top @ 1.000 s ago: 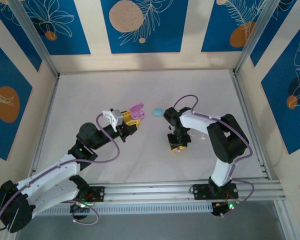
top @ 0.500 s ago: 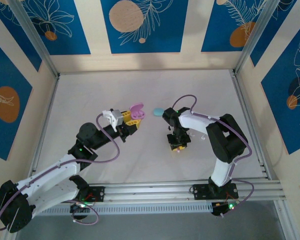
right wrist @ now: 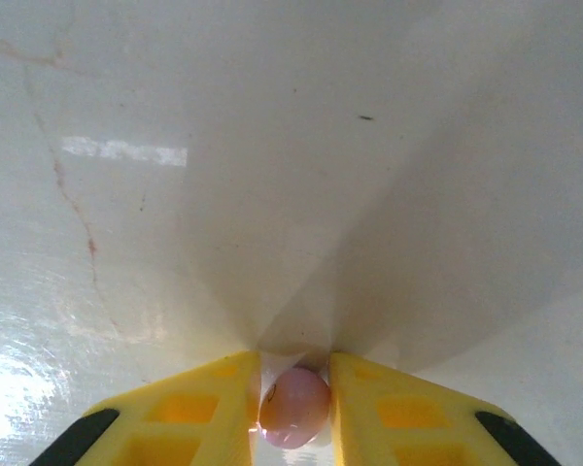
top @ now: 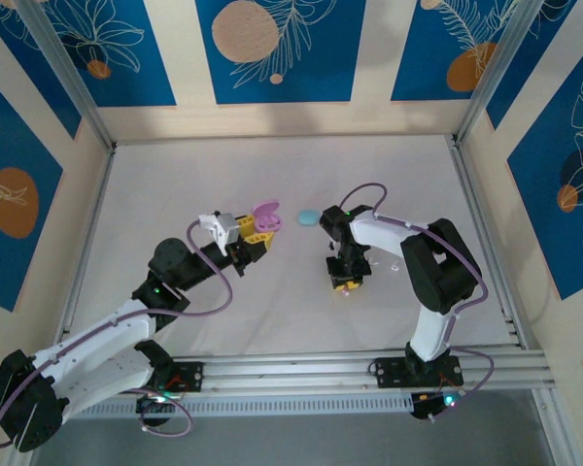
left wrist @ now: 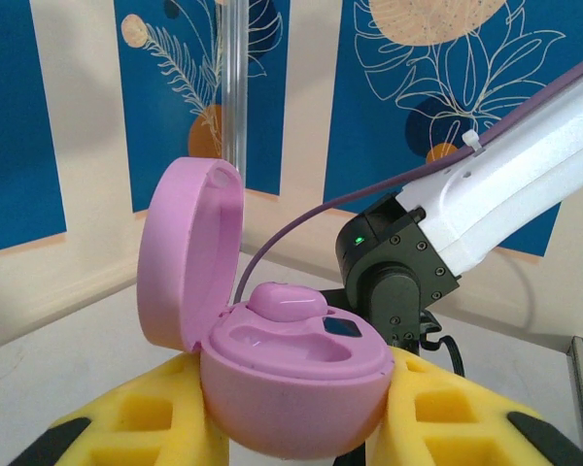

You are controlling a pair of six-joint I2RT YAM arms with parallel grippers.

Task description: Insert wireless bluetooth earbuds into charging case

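Note:
My left gripper point(top: 256, 239) is shut on a pink charging case point(left wrist: 291, 383), held above the table with its lid point(left wrist: 187, 250) hinged open. One pink earbud point(left wrist: 287, 300) sits in the far well, and the well in front of it is bare. In the top view the case point(top: 265, 219) is at the table's centre. My right gripper point(top: 346, 282) points straight down at the table. Its yellow fingers point(right wrist: 199, 408) are closing in on a second pink earbud point(right wrist: 294, 406) resting on the white surface.
A pale blue oval case point(top: 308, 216) lies closed on the table between the two grippers, just left of the right wrist. The right arm's black wrist point(left wrist: 396, 282) stands to the right of the pink case. Aluminium rails point(top: 479, 243) edge the table.
The right gripper's fingers have closed in on the pink earbud. The left arm and the pink case have stayed still.

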